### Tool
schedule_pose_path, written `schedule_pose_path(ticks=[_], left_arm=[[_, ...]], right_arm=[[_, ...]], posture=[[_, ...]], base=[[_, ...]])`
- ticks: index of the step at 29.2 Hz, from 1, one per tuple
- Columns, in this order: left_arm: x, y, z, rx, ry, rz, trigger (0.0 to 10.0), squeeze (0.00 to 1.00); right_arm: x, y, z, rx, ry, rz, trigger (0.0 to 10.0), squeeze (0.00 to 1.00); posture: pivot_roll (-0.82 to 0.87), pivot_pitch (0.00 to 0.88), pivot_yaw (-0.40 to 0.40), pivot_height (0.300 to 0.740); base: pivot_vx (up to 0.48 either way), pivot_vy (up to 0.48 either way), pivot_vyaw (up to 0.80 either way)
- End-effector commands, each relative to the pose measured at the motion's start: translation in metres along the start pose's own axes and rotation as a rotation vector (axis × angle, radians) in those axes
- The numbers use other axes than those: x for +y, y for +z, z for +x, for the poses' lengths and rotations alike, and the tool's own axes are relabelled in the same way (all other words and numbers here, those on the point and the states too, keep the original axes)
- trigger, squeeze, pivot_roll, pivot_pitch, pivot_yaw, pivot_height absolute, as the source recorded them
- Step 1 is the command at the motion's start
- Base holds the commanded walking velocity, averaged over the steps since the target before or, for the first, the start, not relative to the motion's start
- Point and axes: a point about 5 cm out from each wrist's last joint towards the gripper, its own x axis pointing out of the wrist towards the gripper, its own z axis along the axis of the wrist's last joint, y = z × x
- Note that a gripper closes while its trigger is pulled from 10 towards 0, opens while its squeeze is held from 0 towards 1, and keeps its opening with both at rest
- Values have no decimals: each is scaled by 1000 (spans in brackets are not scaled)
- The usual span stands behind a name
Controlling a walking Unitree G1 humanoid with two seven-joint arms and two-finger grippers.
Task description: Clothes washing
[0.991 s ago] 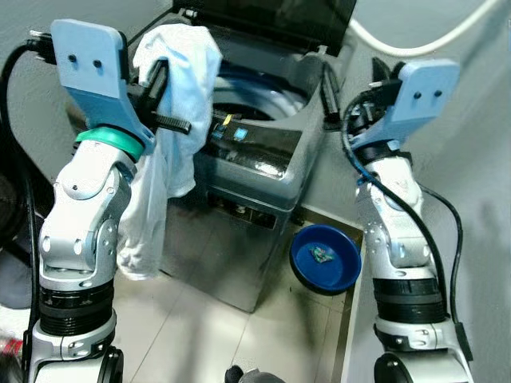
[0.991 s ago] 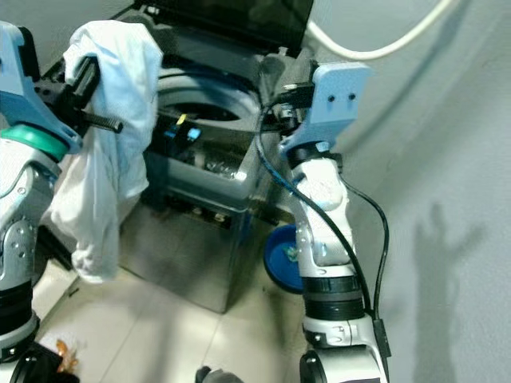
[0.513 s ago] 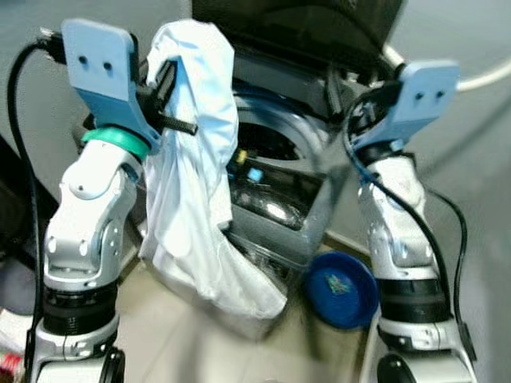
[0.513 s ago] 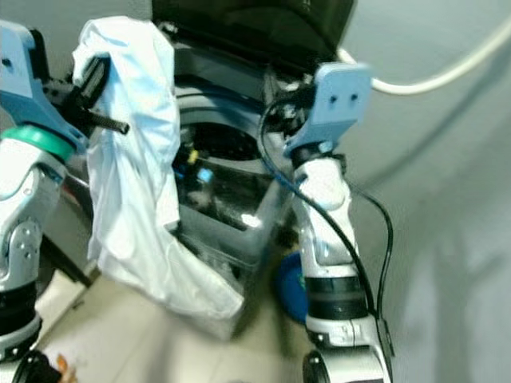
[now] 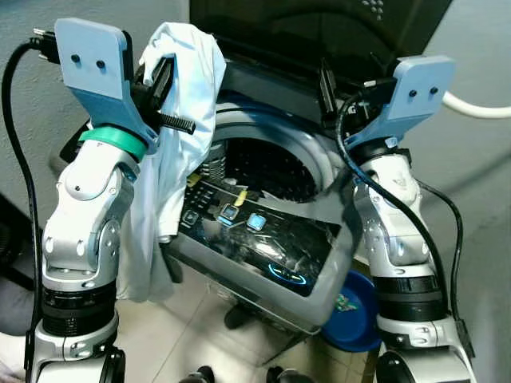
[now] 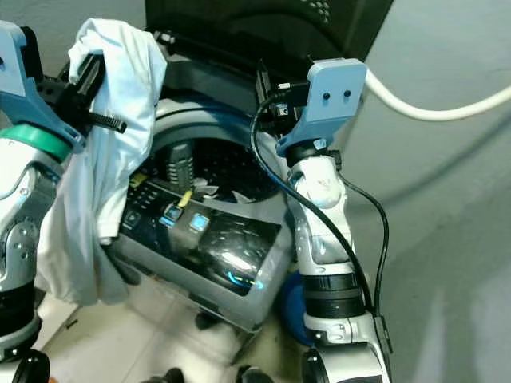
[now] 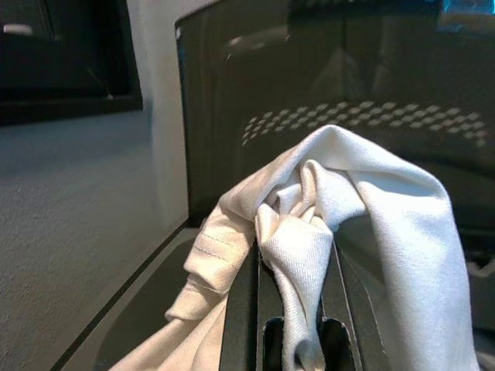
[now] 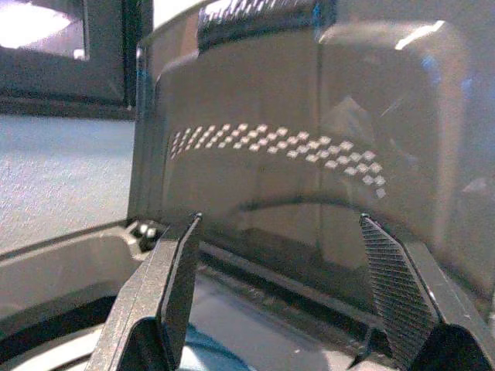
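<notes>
The left gripper (image 7: 294,340) pinches a white garment (image 5: 180,120) high, probably to clear the washing machine (image 5: 271,239) rim, while the right gripper (image 8: 282,294) hovers spread.

We see the white garment (image 5: 180,152) covering the washing machine's (image 5: 263,239) left side and part of the left gripper (image 7: 294,309). The raised lid (image 5: 319,32) is cut by the top edge. The blue basin (image 5: 355,315) is half hidden behind the right arm.

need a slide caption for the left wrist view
Left gripper clamps a bunched white garment before the washing machine's raised dark lid.
</notes>
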Motion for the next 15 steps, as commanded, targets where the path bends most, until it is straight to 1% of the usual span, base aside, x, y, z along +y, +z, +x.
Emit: schedule_pose_path(ticks=[1,15], left_arm=[[-2,5,0,-21,-14,0,10000,0],[-1,2,0,-1,-3,-19,10000,0]], right_arm=[[1,-2,-1,1,3,1,10000,0],[2,-2,0,1,11,0,10000,0]], posture=[[48,57,-12,740],[47,53,-14,740]], base=[[0,0,0],[0,0,0]])
